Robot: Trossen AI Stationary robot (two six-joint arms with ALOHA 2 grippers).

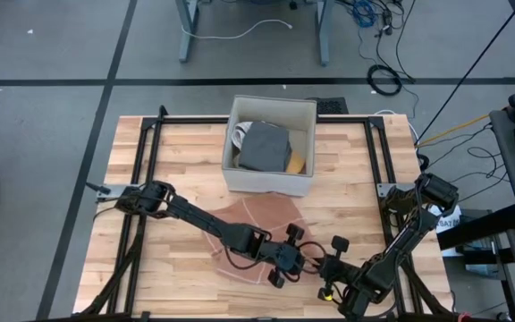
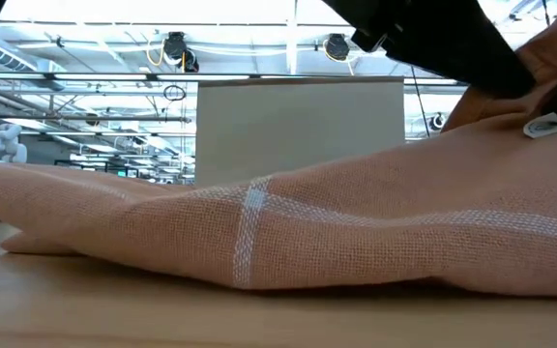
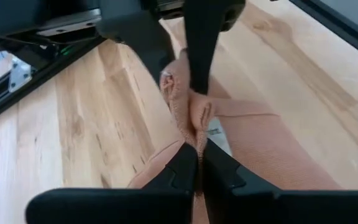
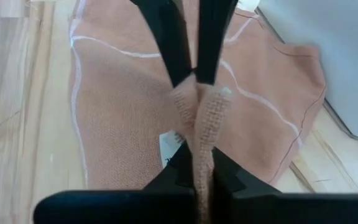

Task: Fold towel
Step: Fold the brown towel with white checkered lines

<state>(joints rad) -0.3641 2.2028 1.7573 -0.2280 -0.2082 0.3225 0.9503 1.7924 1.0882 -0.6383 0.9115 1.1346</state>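
While soft, limp salmon-pink woven towel with white stripes (image 4: 123, 106) sagged, pinched at bunched edge by shut left gripper (image 3: 197, 163) and right gripper (image 4: 197, 168).

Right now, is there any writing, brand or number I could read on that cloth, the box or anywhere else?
Only a few large dark letters, something like "SAT", can be partly read, on a white item on the floor right of the table.
The small white tag on the towel: any print on it is too small to read.
The white box shows no marking.

Bright, even light; soft shadows
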